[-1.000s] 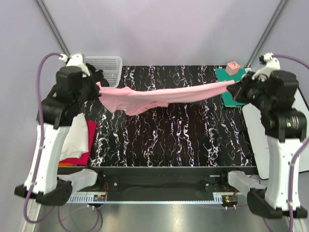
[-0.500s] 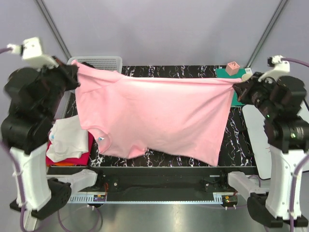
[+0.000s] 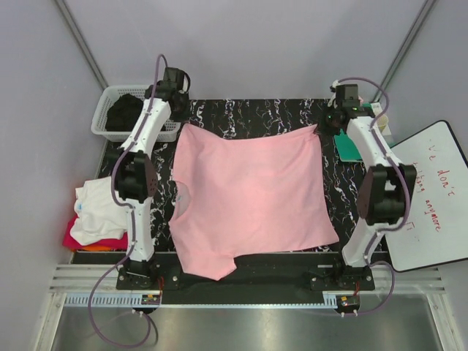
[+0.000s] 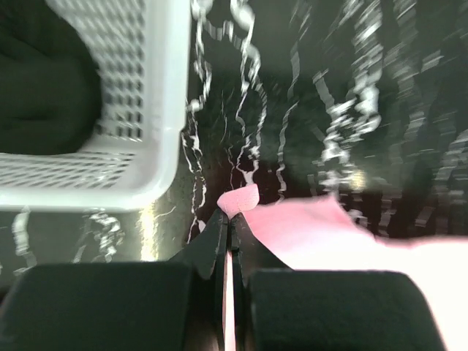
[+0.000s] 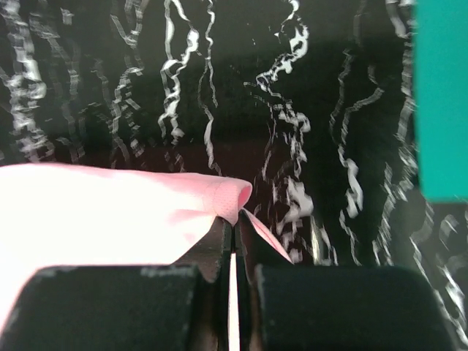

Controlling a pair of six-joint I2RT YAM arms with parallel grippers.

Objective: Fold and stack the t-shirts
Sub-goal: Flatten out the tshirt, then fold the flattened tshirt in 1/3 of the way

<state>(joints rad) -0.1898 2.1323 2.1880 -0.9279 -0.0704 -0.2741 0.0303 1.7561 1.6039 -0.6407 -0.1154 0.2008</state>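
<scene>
Plainly, the light pink t-shirt (image 3: 248, 197) lies spread open across the black white-veined desk (image 3: 256, 113), covering most of its middle, with a rounded neck notch on its left edge and its near left part reaching the desk's front edge. Its two far corners are lifted a little, and the far edge sags between them.

At the pink shirt's far left corner, the left pincer (image 4: 228, 219) is closed tight on a small fold of the cloth, its fingers pressed together with pink showing between them. At the far right corner, the right pincer (image 5: 234, 223) is likewise clamped on a pinch of the fabric.

Left of the pink shirt, on the desk's near left corner, sits a pile with a white t-shirt (image 3: 99, 208) on top, a magenta-red t-shirt (image 3: 77, 238) under it and a sliver of orange t-shirt (image 3: 95, 249) at the bottom. Beyond the pink shirt's far left corner stands a white lattice basket (image 4: 139, 175) holding black cloth (image 3: 126, 113). Just right of its far right corner lies a green mat (image 5: 442, 95), and further right a whiteboard (image 3: 431, 197) with red handwriting.
</scene>
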